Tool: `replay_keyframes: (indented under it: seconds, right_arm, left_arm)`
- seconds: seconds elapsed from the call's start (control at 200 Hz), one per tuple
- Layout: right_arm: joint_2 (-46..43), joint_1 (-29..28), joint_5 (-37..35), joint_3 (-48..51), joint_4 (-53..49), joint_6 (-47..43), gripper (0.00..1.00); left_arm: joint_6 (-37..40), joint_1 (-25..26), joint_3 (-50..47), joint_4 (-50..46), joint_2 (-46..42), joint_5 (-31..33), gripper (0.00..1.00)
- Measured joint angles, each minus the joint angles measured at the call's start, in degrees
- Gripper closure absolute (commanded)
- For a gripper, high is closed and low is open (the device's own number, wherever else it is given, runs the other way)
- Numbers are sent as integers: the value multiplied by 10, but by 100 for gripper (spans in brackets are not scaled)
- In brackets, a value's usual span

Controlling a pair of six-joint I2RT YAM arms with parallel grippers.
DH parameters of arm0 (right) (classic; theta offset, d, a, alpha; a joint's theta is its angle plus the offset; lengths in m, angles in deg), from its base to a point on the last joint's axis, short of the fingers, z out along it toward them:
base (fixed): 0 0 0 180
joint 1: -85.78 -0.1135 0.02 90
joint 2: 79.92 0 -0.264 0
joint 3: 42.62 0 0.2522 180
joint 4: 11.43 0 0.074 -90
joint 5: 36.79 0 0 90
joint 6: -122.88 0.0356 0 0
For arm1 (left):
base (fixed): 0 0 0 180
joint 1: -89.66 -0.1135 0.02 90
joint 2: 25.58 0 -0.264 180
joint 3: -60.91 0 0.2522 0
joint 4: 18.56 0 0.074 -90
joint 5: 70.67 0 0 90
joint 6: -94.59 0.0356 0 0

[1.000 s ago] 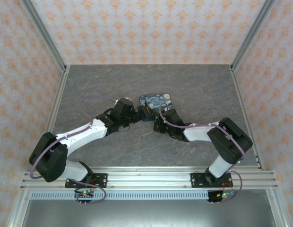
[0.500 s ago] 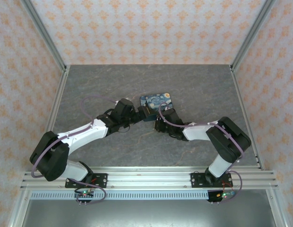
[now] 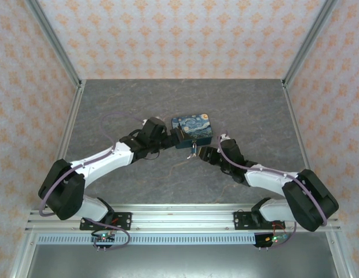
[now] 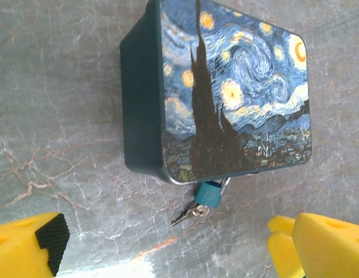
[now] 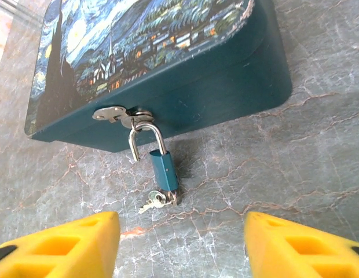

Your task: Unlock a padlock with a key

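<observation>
My right gripper (image 5: 180, 237) has backed off toward 3 o'clock; it and the left gripper (image 4: 165, 234) gape empty, the padlock (image 5: 165, 168) hanging at the box's (image 5: 226, 87) 6 o'clock edge, key (image 5: 151, 202) at its base.

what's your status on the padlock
Left hand open, right hand open, both empty. Padlock hanging on box hasp, key at its base. Nothing between hands and padlock.

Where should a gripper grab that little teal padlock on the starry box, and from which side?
Take the padlock by its teal body, across its long sides, coming from the open table side, away from the box. Its shackle is hooked through the hasp and the key sits at its lower end, so the sides are what's free.
</observation>
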Motion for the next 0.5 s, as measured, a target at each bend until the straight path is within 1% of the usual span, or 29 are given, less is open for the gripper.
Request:
replay_keyframes:
  seconds: [0.135,0.36,0.5]
  right_arm:
    - [24,0,17,1,38,10,53]
    - [103,2,38,1,98,21,56]
    - [133,2,44,-1,123,23,56]
  left_arm:
    - [30,0,41,-33,24,18,0]
    - [80,0,104,-94,84,50,0]
    - [106,0,135,-122,113,64,0]
